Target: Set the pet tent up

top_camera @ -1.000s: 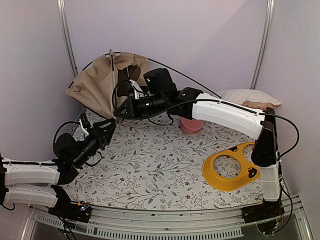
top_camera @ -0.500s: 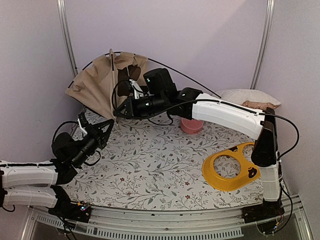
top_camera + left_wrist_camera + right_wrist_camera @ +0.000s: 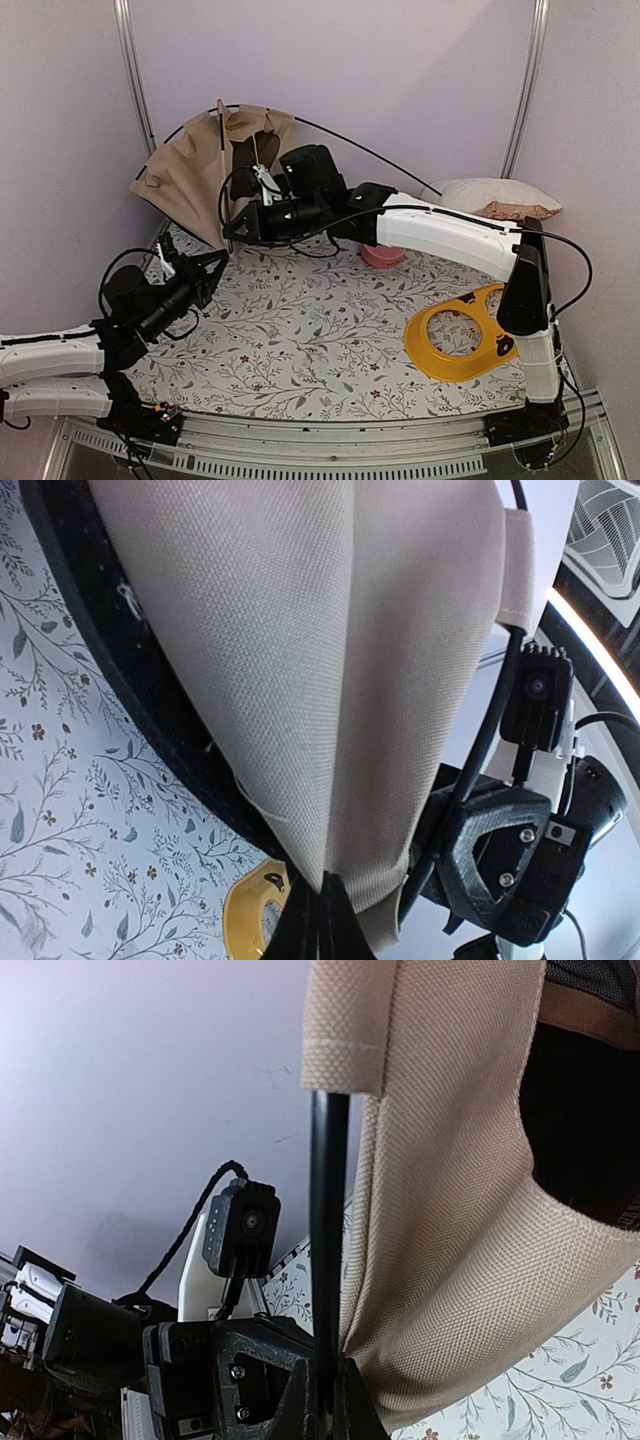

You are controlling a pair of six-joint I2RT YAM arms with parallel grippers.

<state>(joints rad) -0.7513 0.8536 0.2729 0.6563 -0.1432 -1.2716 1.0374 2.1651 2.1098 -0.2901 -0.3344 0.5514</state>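
The pet tent (image 3: 190,178) is tan fabric bunched at the back left, with thin black poles (image 3: 370,155) arcing over it. In the top view my left gripper (image 3: 215,262) is at the tent's lower corner and my right gripper (image 3: 232,228) is just above it. In the left wrist view the left gripper (image 3: 322,888) is shut on a fold of the tan fabric (image 3: 300,660). In the right wrist view the right gripper (image 3: 325,1375) is shut on a black pole (image 3: 328,1220) running into a fabric sleeve (image 3: 345,1030). The tent's dark lining (image 3: 585,1110) shows at the right.
A pink bowl (image 3: 383,252) stands behind the right arm. A yellow ring-shaped piece (image 3: 460,335) lies at the right front. A beige pillow (image 3: 495,195) rests at the back right. Metal frame posts (image 3: 130,70) stand at the back corners.
My right gripper has shifted slightly left with the pole. My left gripper has dropped a little with the fabric corner, and the tent's lower edge follows.
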